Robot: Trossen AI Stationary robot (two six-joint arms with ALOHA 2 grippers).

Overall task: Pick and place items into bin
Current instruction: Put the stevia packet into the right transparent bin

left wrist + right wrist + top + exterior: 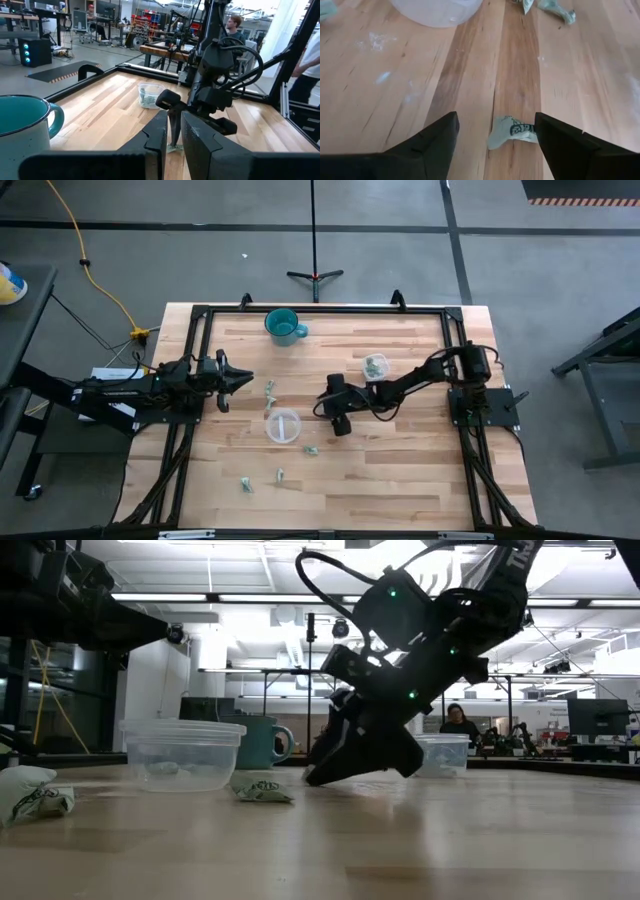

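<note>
Right gripper (495,137) hovered low mid-table, jaws spread around a small pale green-grey crinkled packet (511,131). Best to centre, drop, then close. Left gripper (243,379), jaws part open, waited at the left edge.

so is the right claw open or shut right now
Open. In the right wrist view the right claw shows bare wood between its fingers, with a small pale packet lying between them, not yet gripped.
</note>
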